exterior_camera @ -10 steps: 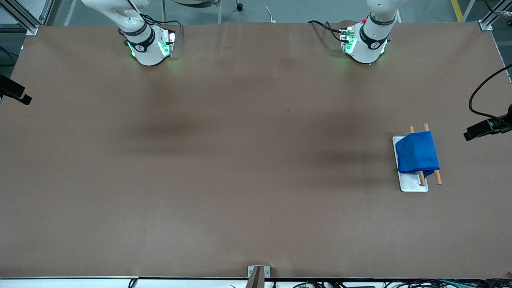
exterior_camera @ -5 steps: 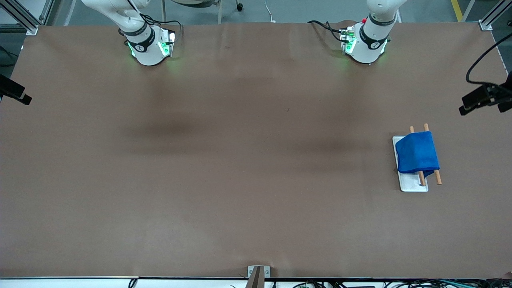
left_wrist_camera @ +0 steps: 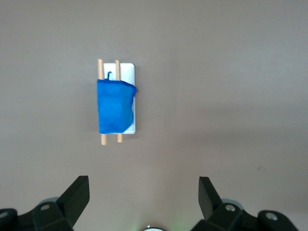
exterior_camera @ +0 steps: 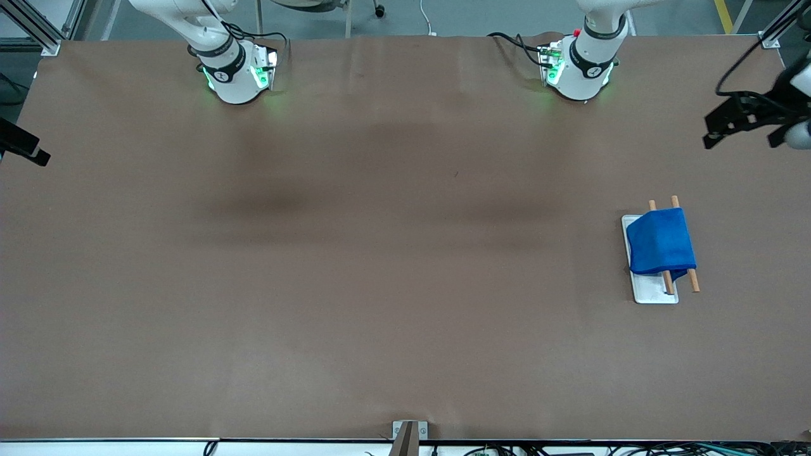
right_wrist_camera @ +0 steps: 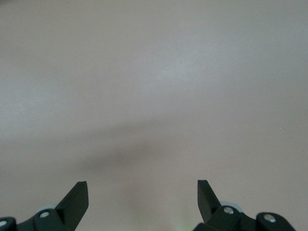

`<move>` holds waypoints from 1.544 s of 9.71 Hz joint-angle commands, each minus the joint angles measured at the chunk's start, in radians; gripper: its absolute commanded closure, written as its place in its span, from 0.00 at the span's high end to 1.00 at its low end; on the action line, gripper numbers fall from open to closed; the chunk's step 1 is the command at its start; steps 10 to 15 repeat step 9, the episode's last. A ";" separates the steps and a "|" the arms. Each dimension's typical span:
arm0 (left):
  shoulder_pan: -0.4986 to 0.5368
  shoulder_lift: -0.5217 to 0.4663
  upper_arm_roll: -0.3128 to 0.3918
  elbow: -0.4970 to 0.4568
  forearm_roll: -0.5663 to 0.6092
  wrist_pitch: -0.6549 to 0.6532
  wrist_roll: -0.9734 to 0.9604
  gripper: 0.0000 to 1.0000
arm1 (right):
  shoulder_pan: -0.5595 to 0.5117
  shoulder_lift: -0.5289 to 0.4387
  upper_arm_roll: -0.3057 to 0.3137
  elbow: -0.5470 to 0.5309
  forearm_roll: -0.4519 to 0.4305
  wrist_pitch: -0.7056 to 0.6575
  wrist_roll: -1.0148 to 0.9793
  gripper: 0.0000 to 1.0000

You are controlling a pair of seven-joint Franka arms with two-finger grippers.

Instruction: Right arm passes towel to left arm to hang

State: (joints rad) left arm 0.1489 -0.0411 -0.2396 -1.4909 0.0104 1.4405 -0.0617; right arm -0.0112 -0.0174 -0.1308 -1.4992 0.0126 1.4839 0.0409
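The bright blue towel (exterior_camera: 660, 242) hangs draped over two wooden rods (exterior_camera: 694, 280) of a small rack with a white base (exterior_camera: 652, 292), at the left arm's end of the table. It also shows in the left wrist view (left_wrist_camera: 114, 106), a loose thread at one corner. My left gripper (exterior_camera: 738, 120) is open and empty, high over bare table near the edge at that end; its jaws (left_wrist_camera: 143, 190) stand wide apart. My right gripper (exterior_camera: 25, 149) is open and empty at the right arm's end, over bare table (right_wrist_camera: 143, 192).
The right arm's base (exterior_camera: 234, 73) and the left arm's base (exterior_camera: 580, 69) stand along the table's edge farthest from the front camera. A small metal bracket (exterior_camera: 408, 430) sits at the nearest edge. The brown table top (exterior_camera: 380, 253) is otherwise bare.
My left gripper has drawn away from the rack, toward the bases' side of the table. The towel, the rack and the right arm have not moved.
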 commanded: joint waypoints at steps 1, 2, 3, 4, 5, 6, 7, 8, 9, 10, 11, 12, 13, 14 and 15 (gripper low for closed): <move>-0.055 -0.075 0.066 -0.135 -0.044 0.006 0.002 1.00 | -0.003 -0.012 0.002 -0.013 -0.017 0.007 -0.009 1.00; -0.055 -0.095 0.066 -0.164 -0.047 0.015 0.002 1.00 | -0.003 -0.012 0.000 -0.013 -0.017 0.007 -0.009 1.00; -0.054 -0.097 0.066 -0.164 -0.046 0.015 0.006 1.00 | -0.003 -0.012 0.002 -0.013 -0.017 0.007 -0.009 1.00; -0.055 -0.095 0.068 -0.160 -0.034 0.015 0.016 1.00 | -0.003 -0.012 0.002 -0.013 -0.017 0.007 -0.009 1.00; -0.049 -0.089 0.068 -0.152 -0.030 0.015 0.016 1.00 | -0.003 -0.012 0.002 -0.013 -0.017 0.007 -0.009 1.00; -0.043 -0.080 0.066 -0.137 -0.024 0.011 0.016 1.00 | -0.003 -0.012 0.000 -0.013 -0.017 0.007 -0.009 1.00; -0.046 -0.069 0.066 -0.128 -0.009 0.011 0.016 1.00 | -0.003 -0.012 0.002 -0.013 -0.017 0.007 -0.009 1.00; -0.046 -0.062 0.065 -0.117 -0.007 0.009 0.016 1.00 | -0.003 -0.012 0.002 -0.013 -0.017 0.007 -0.009 1.00; -0.046 -0.060 0.065 -0.115 -0.007 0.009 0.016 1.00 | -0.003 -0.012 0.000 -0.013 -0.017 0.009 -0.009 1.00; -0.046 -0.060 0.065 -0.115 -0.007 0.009 0.016 1.00 | -0.003 -0.012 0.000 -0.013 -0.017 0.009 -0.009 1.00; -0.046 -0.060 0.065 -0.115 -0.007 0.009 0.016 1.00 | -0.003 -0.012 0.000 -0.013 -0.017 0.009 -0.009 1.00; -0.046 -0.060 0.065 -0.115 -0.007 0.009 0.016 1.00 | -0.003 -0.012 0.000 -0.013 -0.017 0.009 -0.009 1.00; -0.046 -0.060 0.065 -0.115 -0.007 0.009 0.016 1.00 | -0.003 -0.012 0.000 -0.013 -0.017 0.009 -0.009 1.00; -0.046 -0.060 0.065 -0.115 -0.007 0.009 0.016 1.00 | -0.003 -0.012 0.000 -0.013 -0.017 0.009 -0.009 1.00; -0.046 -0.060 0.065 -0.115 -0.007 0.009 0.016 1.00 | -0.003 -0.012 0.000 -0.013 -0.017 0.009 -0.009 1.00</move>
